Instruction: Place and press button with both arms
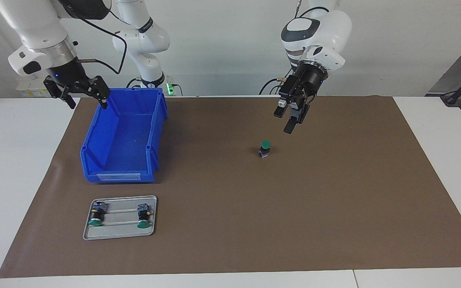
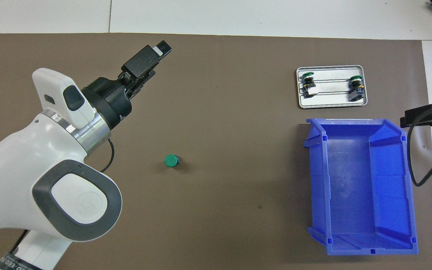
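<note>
**Button upright on the mat, both grippers off it**

The button [image 1: 265, 148] stood upright on the brown mat [image 1: 334, 208], green cap up, near the middle of the table and toward the left arm's end. Nothing touched it and nothing stood close around it.

It looked small, light and rigid, probably hard plastic. The round cap and black collar would likely be slick, so the squarer contact block below seemed the safer place to pinch. With so narrow a base it could tip easily, and a press would want to come straight down on the cap.

The left gripper [image 1: 287, 120] hung in the air above the mat, just beside the button and higher, fingers wide open and holding nothing. The right gripper [image 1: 81, 96] waited above the end of the blue bin [image 1: 106, 160] farthest from the robots, its fingers spread wide and empty.

The bin sat toward the right arm's end, open and with nothing visible inside. A grey tray [image 1: 90, 234], farther from the robots than the bin, held two more buttons [image 1: 97, 216] lying on their sides. Both were well apart from the standing button, so the left gripper's way down looked unobstructed.
</note>
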Available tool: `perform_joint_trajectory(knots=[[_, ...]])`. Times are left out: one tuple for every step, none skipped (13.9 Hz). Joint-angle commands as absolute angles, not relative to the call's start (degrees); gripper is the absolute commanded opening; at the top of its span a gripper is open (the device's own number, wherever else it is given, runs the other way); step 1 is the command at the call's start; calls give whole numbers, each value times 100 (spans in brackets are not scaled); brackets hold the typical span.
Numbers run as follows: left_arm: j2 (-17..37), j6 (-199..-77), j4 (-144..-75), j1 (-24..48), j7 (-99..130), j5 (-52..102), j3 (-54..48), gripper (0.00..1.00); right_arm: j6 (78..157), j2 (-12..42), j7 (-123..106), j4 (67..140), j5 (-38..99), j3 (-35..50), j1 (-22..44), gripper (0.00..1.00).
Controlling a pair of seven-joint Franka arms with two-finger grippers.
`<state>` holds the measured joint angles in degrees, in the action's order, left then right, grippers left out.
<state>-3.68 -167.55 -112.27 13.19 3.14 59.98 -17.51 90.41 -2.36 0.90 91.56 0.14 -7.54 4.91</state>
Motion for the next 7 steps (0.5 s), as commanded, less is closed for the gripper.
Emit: perform_joint_trajectory(knots=[[-343, -15596, -10926, 977, 272, 4672, -1767, 100, 9070, -334, -53, 9264, 0, -738, 466, 100], [-334, -15235, -10803, 871, 272, 4397, -1767, 100, 9070, -334, -44, 9264, 9, -738, 466, 100], [-334, -14944, -10741, 818, 272, 4186, -1758, 100, 9070, -325, -44, 9264, 9, -738, 466, 100], [-369, -14654, -10732, 765, 272, 3862, -1758, 100, 9070, -325, -44, 9264, 0, -738, 466, 100], [-404, -14155, -10723, 712, 272, 3389, -1758, 100, 9070, -325, -44, 9264, 9, -738, 466, 100], [-439, -13550, -10697, 686, 264, 2844, -1749, 100, 9070, -334, -44, 9264, 0, -738, 466, 100], [-518, -13013, -10670, 677, 272, 2334, -1758, 100, 9070, -325, -53, 9264, 9, -738, 457, 100]])
